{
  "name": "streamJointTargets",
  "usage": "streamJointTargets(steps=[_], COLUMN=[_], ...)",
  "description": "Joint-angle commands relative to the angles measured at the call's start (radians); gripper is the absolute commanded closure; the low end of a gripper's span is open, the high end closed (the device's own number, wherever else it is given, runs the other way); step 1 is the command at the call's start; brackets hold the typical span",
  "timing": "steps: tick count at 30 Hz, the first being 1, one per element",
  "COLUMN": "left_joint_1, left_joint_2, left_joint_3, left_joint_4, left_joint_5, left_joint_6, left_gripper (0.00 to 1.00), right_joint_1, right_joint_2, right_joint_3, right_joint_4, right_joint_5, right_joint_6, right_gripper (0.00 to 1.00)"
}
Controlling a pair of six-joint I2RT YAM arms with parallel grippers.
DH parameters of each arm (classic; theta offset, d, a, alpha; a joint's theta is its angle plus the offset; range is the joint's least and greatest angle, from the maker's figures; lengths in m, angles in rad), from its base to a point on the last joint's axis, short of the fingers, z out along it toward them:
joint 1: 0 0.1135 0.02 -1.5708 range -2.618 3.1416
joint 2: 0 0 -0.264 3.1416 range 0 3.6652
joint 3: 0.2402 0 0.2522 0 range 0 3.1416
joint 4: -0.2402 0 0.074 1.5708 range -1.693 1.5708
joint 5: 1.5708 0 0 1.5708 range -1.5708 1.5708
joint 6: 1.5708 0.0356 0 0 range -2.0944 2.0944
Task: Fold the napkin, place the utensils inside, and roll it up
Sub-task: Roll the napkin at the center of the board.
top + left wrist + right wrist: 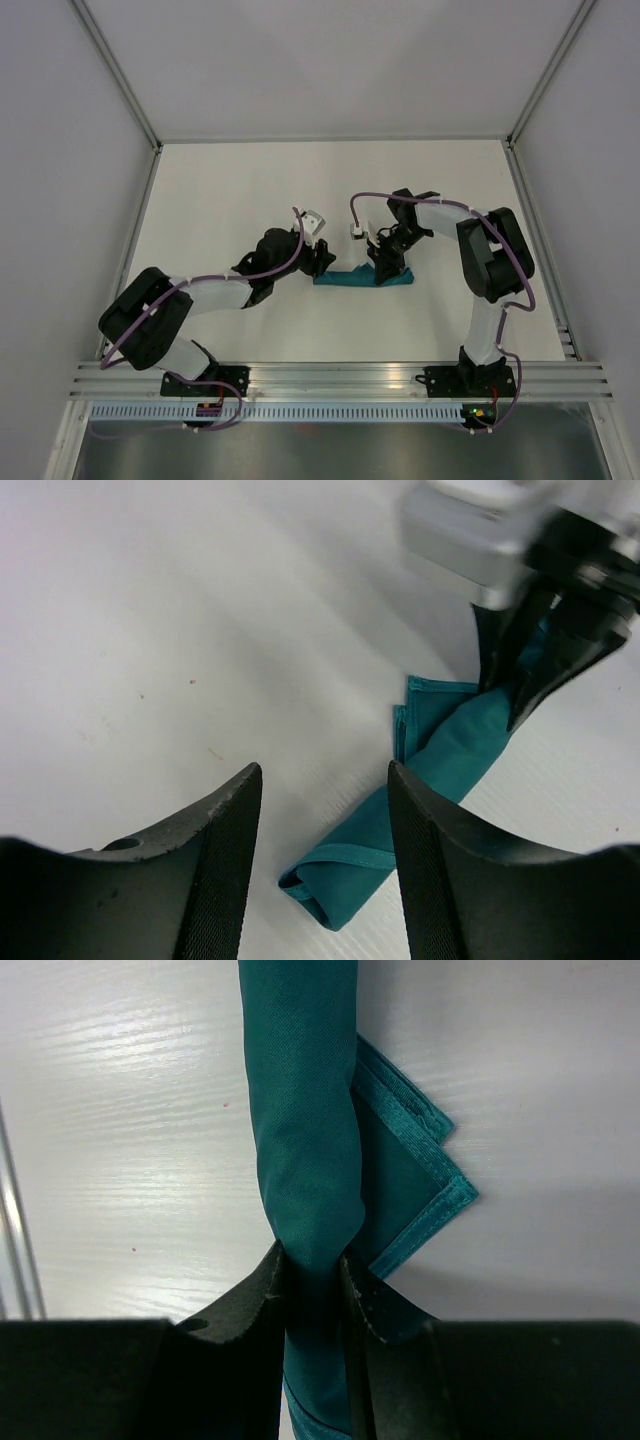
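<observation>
Rolled teal napkin point(358, 280) on the white bench point(250, 190), pinched by the right hand, left hand open at its other end.

The napkin lies as a tight, narrow roll mid-bench, running left to right between the two hands. The right hand point(312, 1260) comes down on the roll near its right end, both fingers clamped on the cloth and squeezing it thin at that spot. Two hemmed corners point(440, 1175) poke out flat from the side of the roll, just beside that grip. The left hand point(325, 775) is raised above the roll's left end with jaws well apart, and the folded end shows in the gap between them. One finger overlaps the cloth in the wrist view, but does not touch it.
</observation>
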Motion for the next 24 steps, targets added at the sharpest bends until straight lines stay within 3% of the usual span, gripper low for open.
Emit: streamJointTargets(steps=[1, 5, 10, 12, 17, 24], left_joint_1=[-0.079, -0.194, -0.262, -0.293, -0.372, -0.403], left_joint_2=[-0.044, 0.006, 0.103, 0.129, 0.221, 0.304], left_joint_3=[-0.024, 0.039, 0.093, 0.111, 0.162, 0.194], left_joint_4=[0.110, 0.035, -0.013, -0.011, -0.038, -0.018], left_joint_5=[-0.111, -0.183, -0.203, -0.211, -0.254, -0.309], left_joint_6=[0.179, 0.318, 0.455, 0.497, 0.586, 0.683], left_gripper=[0.41, 0.40, 0.38, 0.31, 0.28, 0.27], right_joint_1=[-0.022, -0.025, -0.025, -0.025, -0.030, -0.031], right_joint_2=[0.173, 0.243, 0.296, 0.303, 0.319, 0.333], right_joint_3=[0.062, 0.162, 0.223, 0.228, 0.242, 0.257], right_joint_4=[-0.118, -0.162, -0.194, -0.198, -0.202, -0.213], right_joint_5=[0.073, 0.070, 0.070, 0.074, 0.077, 0.077], right_joint_6=[-0.080, -0.065, -0.046, -0.042, -0.034, -0.029], right_gripper=[0.99, 0.99, 0.99, 0.99, 0.99, 0.99])
